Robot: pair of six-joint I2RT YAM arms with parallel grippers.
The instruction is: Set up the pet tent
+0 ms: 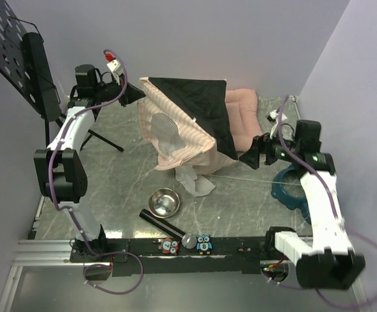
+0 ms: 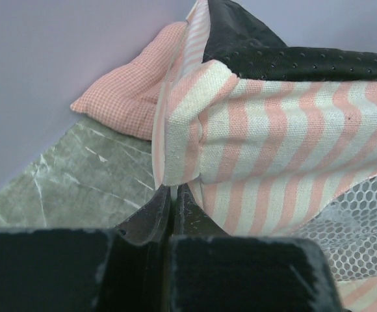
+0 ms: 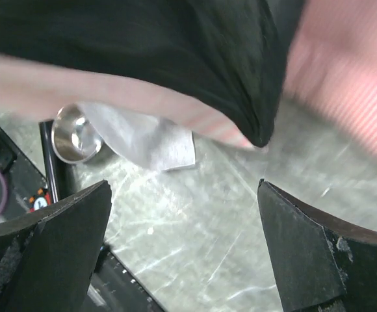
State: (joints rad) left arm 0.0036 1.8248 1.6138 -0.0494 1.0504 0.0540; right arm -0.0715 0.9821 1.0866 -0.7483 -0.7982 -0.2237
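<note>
The pet tent (image 1: 188,120) hangs half raised at the back middle: pink-striped side with a white mesh panel, black floor (image 1: 198,104) turned upward. My left gripper (image 1: 131,94) is shut on its back left corner; in the left wrist view the fingers (image 2: 173,198) pinch the striped edge (image 2: 188,140). My right gripper (image 1: 252,156) is open and empty beside the tent's right lower corner; in the right wrist view the black corner (image 3: 257,127) hangs just above the gap between my fingers. A thin white pole (image 1: 253,181) lies on the table.
A pink quilted cushion (image 1: 244,114) lies behind the tent. A steel bowl (image 1: 164,202), a black tube (image 1: 162,224) and two owl toys (image 1: 203,244) sit near the front edge. A blue ring (image 1: 287,185) lies under the right arm. A black stand (image 1: 26,58) is at left.
</note>
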